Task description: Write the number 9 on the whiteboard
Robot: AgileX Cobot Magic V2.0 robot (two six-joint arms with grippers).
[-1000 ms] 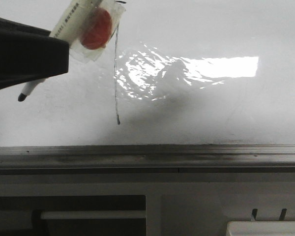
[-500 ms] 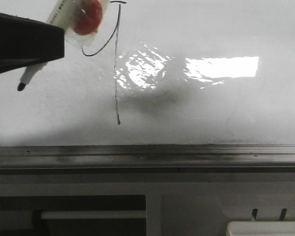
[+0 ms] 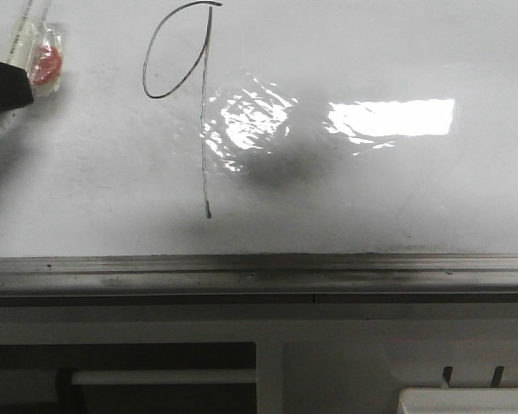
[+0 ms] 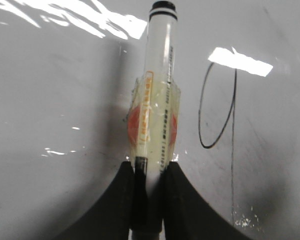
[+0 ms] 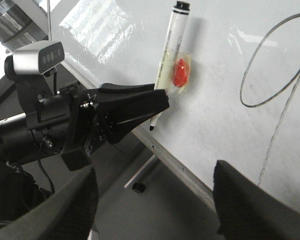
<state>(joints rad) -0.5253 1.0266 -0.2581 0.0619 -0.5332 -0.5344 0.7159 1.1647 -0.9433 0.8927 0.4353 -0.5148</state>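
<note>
One number 9 [image 3: 180,86] sits far left on the whiteboard [image 3: 371,190], tail pointing near. The left gripper [image 4: 149,172], jaws squeezing the marker [image 4: 157,90], is left of it. The right gripper [image 5: 155,200] is open.

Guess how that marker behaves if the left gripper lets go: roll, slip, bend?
The marker has a round, smooth barrel, so it would probably roll once released. It looks stiff and light: the left gripper pinches it only near the tip end and it stays straight. The glossy whiteboard likely offers little grip.
</note>
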